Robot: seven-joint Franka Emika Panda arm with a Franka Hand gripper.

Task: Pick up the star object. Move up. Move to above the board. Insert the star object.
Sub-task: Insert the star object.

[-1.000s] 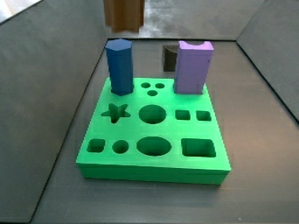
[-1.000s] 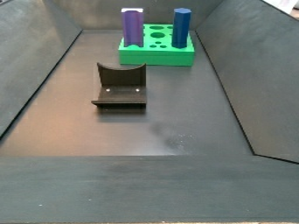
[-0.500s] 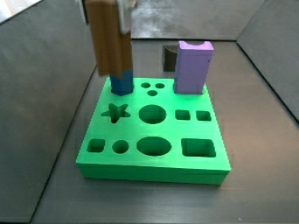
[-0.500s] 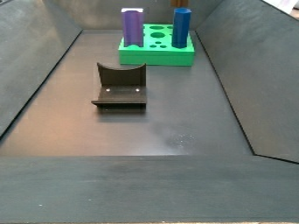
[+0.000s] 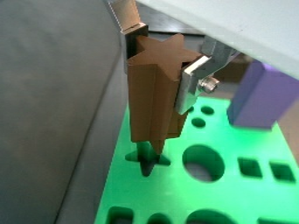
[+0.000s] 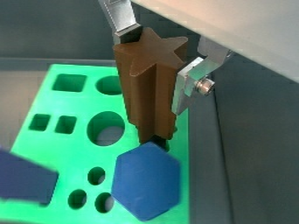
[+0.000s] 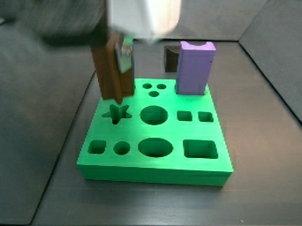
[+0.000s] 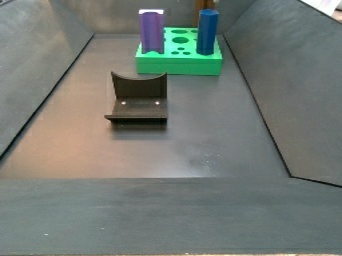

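Observation:
My gripper (image 5: 162, 54) is shut on the star object (image 5: 152, 92), a tall dark brown ridged prism held upright; both also show in a wrist view, gripper (image 6: 152, 52) and star object (image 6: 142, 87). In a side view the gripper (image 7: 118, 46) holds the star object (image 7: 112, 75) with its lower end just above the board's star hole (image 7: 115, 112). The board (image 7: 177, 141) is a thick green block with many holes. The star hole (image 5: 149, 162) lies right under the prism.
A purple notched column (image 7: 195, 66) and a blue hexagonal column (image 6: 146, 175) stand in the board's back row. A side view shows the board (image 8: 181, 62) at the far end and the fixture (image 8: 136, 98) on the dark floor. Grey walls enclose the floor.
The gripper with the star object has come down from the top and forward, from in front of the blue column to just above the star hole.

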